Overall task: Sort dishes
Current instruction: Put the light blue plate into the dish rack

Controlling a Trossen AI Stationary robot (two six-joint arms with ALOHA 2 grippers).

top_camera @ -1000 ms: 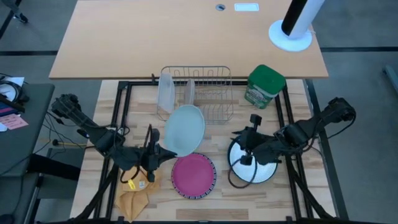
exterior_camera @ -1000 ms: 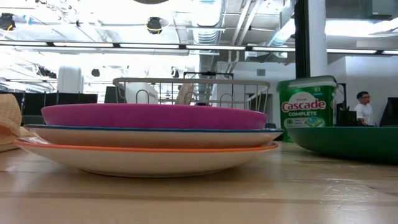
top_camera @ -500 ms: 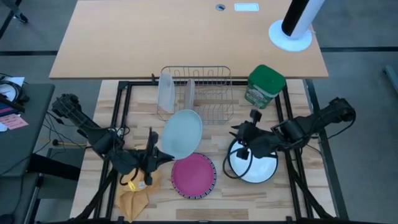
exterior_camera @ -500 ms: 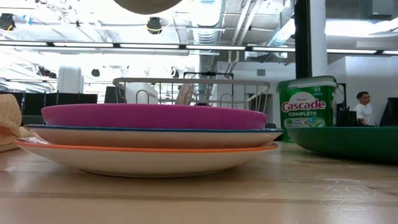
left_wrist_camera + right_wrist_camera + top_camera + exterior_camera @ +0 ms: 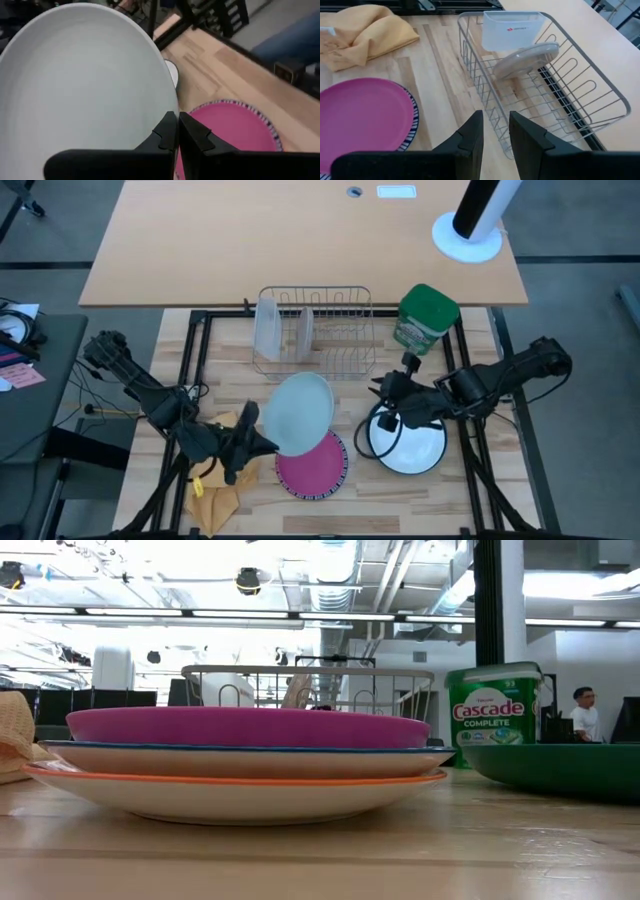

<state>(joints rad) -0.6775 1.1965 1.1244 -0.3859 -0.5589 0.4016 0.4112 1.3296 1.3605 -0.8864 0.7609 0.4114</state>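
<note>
With left pincer [image 5: 178,119] clenched on the rim, held the pale grey plate [image 5: 298,412] clear of the tabletop [image 5: 200,350], partly over the magenta plate [image 5: 318,472]. Placed the wire rack [image 5: 340,292] straight to the far side of the held plate, near it, with one pale plate [image 5: 525,57] already standing inside. Judged the left arm the one to carry it there, edge first. Saw right pincer [image 5: 495,120] parted and empty above the white, green-rimmed plate [image 5: 410,455], near-right of the rack. Noted the grey plate as round, smooth, shallow, tilted.
</note>
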